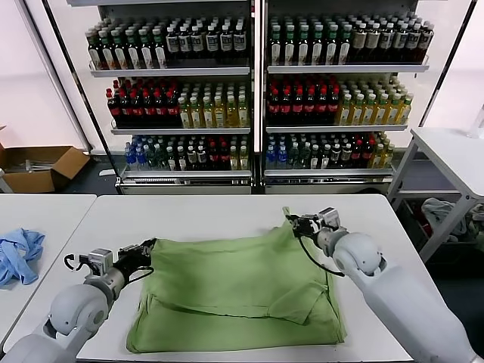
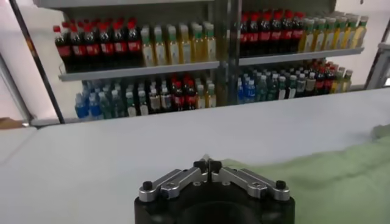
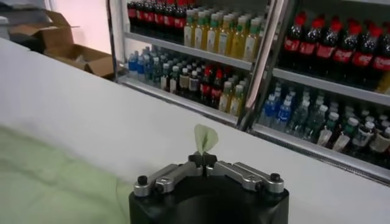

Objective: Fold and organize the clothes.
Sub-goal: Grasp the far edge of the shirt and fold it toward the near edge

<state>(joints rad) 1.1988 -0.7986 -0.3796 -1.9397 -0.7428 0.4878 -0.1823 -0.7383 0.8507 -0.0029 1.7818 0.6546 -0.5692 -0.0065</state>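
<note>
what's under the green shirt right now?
The white table. The green shirt lies folded on it, a sleeve flap on top; left gripper and right gripper pinch its far corners. Anything beneath the cloth is hidden.

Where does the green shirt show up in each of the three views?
Head view: the shirt lies spread mid-table, a far corner pinched by each tool, left tool and right tool.
Left wrist view: it runs from the shut left tool to the picture's right edge.
Right wrist view: a corner tip sticks up from the shut right tool.
Shared landmark: the bottle shelves.
</note>
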